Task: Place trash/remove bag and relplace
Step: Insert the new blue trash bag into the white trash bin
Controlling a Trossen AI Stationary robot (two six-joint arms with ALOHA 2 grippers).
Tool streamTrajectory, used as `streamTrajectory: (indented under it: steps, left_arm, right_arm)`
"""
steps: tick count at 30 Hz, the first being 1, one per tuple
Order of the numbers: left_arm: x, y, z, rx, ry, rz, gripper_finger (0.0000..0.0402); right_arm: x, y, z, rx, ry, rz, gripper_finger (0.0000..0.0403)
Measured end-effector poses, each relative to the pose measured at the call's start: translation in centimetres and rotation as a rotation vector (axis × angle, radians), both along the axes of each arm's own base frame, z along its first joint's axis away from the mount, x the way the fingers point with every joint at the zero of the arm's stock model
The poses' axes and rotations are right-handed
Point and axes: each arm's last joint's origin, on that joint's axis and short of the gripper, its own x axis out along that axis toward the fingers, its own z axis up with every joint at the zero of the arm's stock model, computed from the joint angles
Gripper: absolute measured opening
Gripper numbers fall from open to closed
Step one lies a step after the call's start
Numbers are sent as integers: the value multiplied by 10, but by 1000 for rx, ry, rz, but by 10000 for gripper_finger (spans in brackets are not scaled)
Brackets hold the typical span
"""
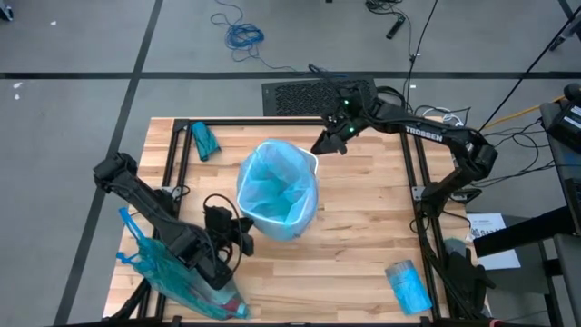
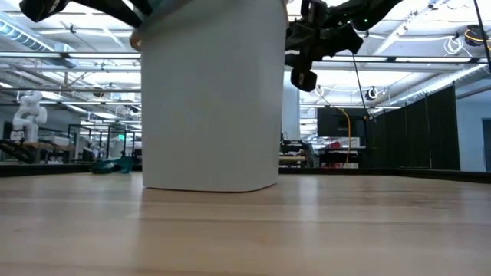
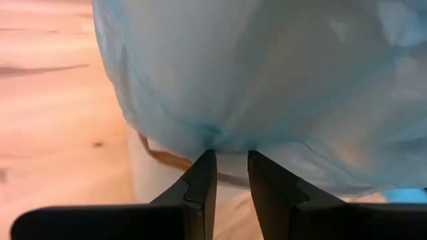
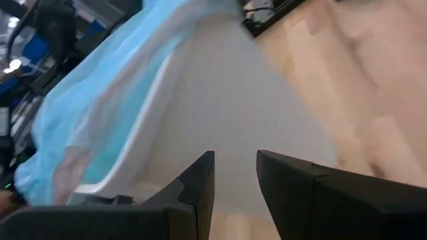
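Note:
A white bin point(image 1: 277, 227) stands mid-table, lined with a pale blue bag point(image 1: 272, 186) whose edge folds over the rim. My left gripper point(image 1: 238, 229) is at the bin's near-left side, fingers a narrow gap apart, their ends at the overhang's hem point(image 3: 213, 137). My right gripper point(image 1: 323, 145) hovers off the bin's far-right rim, open, pointing at the bin wall point(image 4: 267, 100) with nothing between its fingers. A second, filled blue bag point(image 1: 182, 282) lies on the table's near-left corner. The trash itself does not show loose anywhere. My left gripper's fingertips point(image 3: 203, 163) come slanting down from the table's near-left side to the lower hem of the bag's overhang point(image 3: 220, 140), where the film gathers into a pucker. Whether they touch or pinch the film I cannot tell.
A teal roll point(image 1: 204, 141) lies at the far left, inside the black frame point(image 1: 177, 150) that borders the table. A light blue packet point(image 1: 408, 286) lies near the right front corner. Bare wood lies in front of the bin point(image 2: 245, 222).

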Motion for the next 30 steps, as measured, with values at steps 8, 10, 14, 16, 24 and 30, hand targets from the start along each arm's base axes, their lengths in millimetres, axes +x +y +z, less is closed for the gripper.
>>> streamTrajectory:
  steps: [8, 10, 14, 16, 24, 30]
  left_arm:
    - [-12, 21, 11, 17, 96, 23, 83]
    - [-16, 26, 15, 24, 110, 27, 83]
    - [-26, 34, 22, 54, 139, 32, 83]
    - [-30, 39, 25, 63, 143, 43, 83]
    - [-35, 42, 33, 56, 162, -2, 83]
    - [-37, 41, 33, 73, 201, -38, 83]
  right_arm:
    - [11, 23, -1, 25, 10, 88, 105]
    - [13, 29, -1, 42, 26, 101, 105]
    - [11, 38, 3, 31, 61, 75, 105]
    - [6, 43, 8, -4, 88, 32, 105]
    - [-28, 56, 45, -105, 78, -139, 105]
    - [-42, 67, 73, -44, -36, -190, 105]
